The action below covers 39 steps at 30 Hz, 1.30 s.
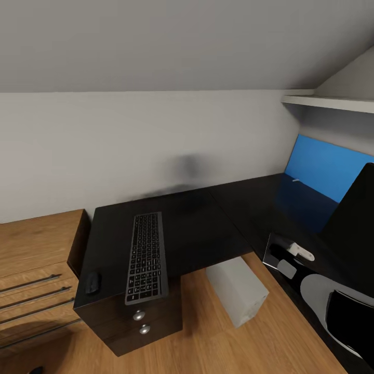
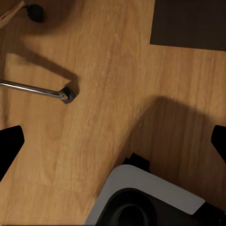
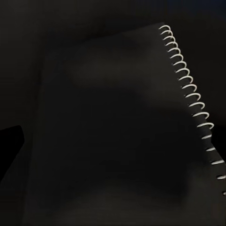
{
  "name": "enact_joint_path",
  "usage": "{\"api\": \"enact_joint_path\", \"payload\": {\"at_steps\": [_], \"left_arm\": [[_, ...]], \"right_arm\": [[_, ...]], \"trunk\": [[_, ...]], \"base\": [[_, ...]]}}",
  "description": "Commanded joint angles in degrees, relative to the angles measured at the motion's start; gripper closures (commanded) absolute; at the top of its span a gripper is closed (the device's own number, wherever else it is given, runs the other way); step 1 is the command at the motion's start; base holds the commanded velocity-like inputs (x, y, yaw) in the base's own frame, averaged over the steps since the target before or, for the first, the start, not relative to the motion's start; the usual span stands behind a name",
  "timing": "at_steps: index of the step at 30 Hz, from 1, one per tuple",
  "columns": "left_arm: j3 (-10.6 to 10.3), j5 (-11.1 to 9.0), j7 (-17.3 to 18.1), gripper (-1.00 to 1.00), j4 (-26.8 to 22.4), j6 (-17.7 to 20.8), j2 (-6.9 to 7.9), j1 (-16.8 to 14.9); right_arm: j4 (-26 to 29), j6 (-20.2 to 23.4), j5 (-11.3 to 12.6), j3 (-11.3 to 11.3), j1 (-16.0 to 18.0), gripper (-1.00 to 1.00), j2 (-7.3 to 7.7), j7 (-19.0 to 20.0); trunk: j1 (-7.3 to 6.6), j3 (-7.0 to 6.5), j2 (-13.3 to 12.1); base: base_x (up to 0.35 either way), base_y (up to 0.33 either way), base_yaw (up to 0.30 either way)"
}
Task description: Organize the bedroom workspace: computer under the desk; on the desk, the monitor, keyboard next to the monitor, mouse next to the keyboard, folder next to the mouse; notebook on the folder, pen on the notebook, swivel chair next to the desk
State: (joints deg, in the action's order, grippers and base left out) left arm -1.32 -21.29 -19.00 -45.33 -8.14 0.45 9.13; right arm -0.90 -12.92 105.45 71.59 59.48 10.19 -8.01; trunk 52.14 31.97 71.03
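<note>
The keyboard lies lengthwise on the left wing of the black desk, with the mouse beside it near the front corner. The grey computer stands on the floor under the desk. A black slab at the right edge looks like the monitor. A small whitish stick, the pen, lies by the blue back panel. My right gripper hovers open just over the dark spiral-bound notebook. My left gripper hangs open above the floor, near a chrome leg of the swivel chair. The folder is out of view.
A light wooden dresser with bar handles stands left of the desk. The desk's drawer unit has silver knobs. A white shelf juts out above the right wing. Wooden floor lies between the desk wings. My own base shows below the left gripper.
</note>
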Motion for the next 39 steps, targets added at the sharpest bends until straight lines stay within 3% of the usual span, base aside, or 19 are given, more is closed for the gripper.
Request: {"api": "enact_joint_path", "payload": {"at_steps": [1,39], "left_arm": [[-0.2,-0.5,-0.2,-1.0,0.0,-0.2,0.04,0.0],[-0.2,-0.4,-0.2,-1.0,0.3,-0.2,0.07,0.0]], "right_arm": [[0.0,-0.1,0.4,0.5,0.0,-1.0,0.01,-0.3],[0.0,-0.6,0.4,0.7,0.0,-1.0,0.01,-2.2]], "trunk": [[0.0,0.04,0.0],[0.0,0.04,0.0]], "base": [[0.004,0.0,0.0],[0.026,-0.024,0.0]]}}
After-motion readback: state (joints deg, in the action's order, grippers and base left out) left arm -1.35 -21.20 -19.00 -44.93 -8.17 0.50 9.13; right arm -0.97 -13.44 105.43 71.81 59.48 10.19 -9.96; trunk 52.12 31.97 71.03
